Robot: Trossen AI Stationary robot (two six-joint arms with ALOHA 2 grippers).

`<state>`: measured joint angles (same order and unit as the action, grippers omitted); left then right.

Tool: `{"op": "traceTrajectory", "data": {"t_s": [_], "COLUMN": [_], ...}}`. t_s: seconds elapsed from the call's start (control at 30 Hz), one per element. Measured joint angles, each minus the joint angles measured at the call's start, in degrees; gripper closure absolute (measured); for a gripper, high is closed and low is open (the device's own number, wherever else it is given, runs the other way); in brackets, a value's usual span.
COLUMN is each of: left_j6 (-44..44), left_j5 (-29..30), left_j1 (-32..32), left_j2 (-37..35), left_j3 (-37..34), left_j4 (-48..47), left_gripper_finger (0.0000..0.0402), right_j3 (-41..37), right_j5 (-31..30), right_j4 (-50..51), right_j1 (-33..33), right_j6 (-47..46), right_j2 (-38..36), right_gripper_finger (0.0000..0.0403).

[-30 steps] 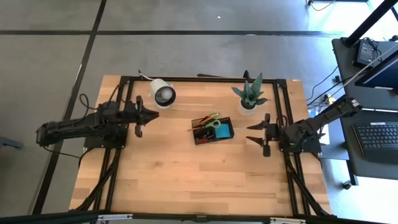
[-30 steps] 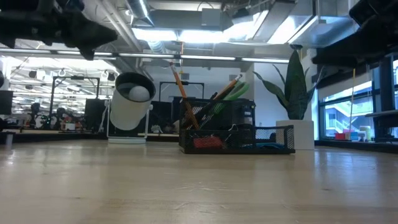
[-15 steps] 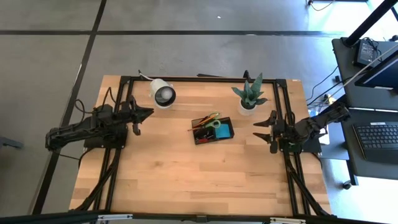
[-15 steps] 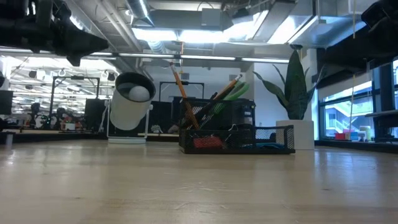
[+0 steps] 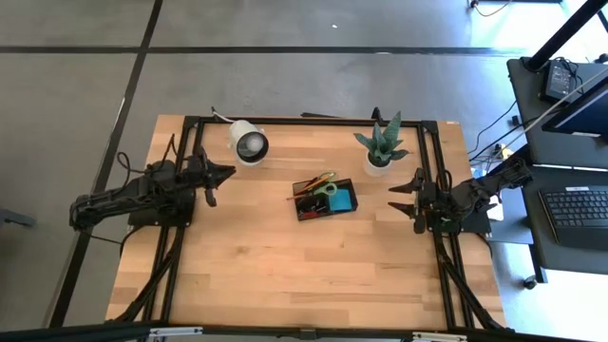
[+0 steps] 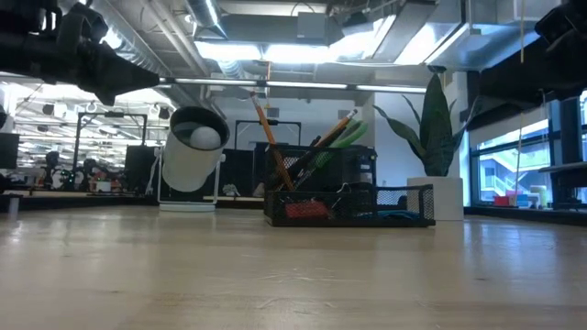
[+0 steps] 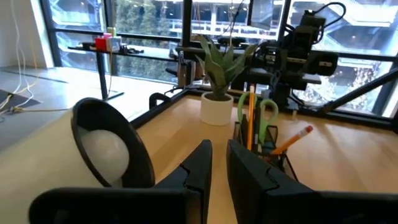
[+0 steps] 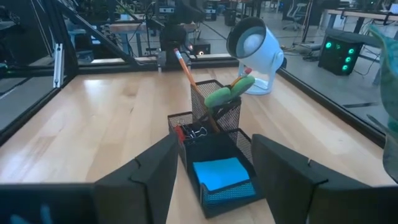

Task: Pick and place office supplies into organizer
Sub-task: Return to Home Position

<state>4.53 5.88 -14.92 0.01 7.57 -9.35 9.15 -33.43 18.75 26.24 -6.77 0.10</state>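
Note:
The black mesh organizer (image 5: 325, 199) stands on the table's middle. It holds green-handled scissors (image 8: 227, 93), orange pencils (image 8: 191, 76), black clips (image 8: 196, 132) and a blue pad (image 8: 217, 173). I see no loose supplies on the table. My left gripper (image 5: 231, 172) hovers shut near the left side, beside the lamp and far from the organizer (image 7: 261, 146). My right gripper (image 5: 393, 199) hovers open by the right side, facing the organizer (image 8: 211, 155) from a distance. Both are empty.
A white round lamp (image 5: 249, 142) stands at the far left, close to my left gripper. A green plant in a white pot (image 5: 379, 152) stands at the far right. Black frame rails (image 5: 429, 161) run along the table's sides. Bare wood (image 5: 304, 266) lies on the near half.
My left gripper has drawn back toward the table's left edge and my right gripper toward the right edge, both away from the organizer. Most of that motion came early; they have hardly moved since. The organizer and its contents have stayed put.

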Motion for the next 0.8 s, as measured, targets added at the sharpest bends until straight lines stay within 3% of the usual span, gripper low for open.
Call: {"op": "traceTrajectory", "data": {"t_s": [0.43, 0.8], "left_j6": [0.8, -6.2], "left_j5": [0.3, 2.6], "left_j1": [-0.1, -1.4], "left_j2": [0.2, 0.5], "left_j3": [-6.5, -6.6], "left_j4": [9.5, 10.0], "left_gripper_finger": [0.0359, 0.0359], "right_j3": [-0.1, -0.1], "right_j5": [0.0, -1.5], "right_j4": [0.0, -0.1], "right_j1": [0.0, -0.2], "right_j6": [0.9, 5.9], "right_j2": [0.1, 0.0], "right_gripper_finger": [0.0196, 0.0196]}}
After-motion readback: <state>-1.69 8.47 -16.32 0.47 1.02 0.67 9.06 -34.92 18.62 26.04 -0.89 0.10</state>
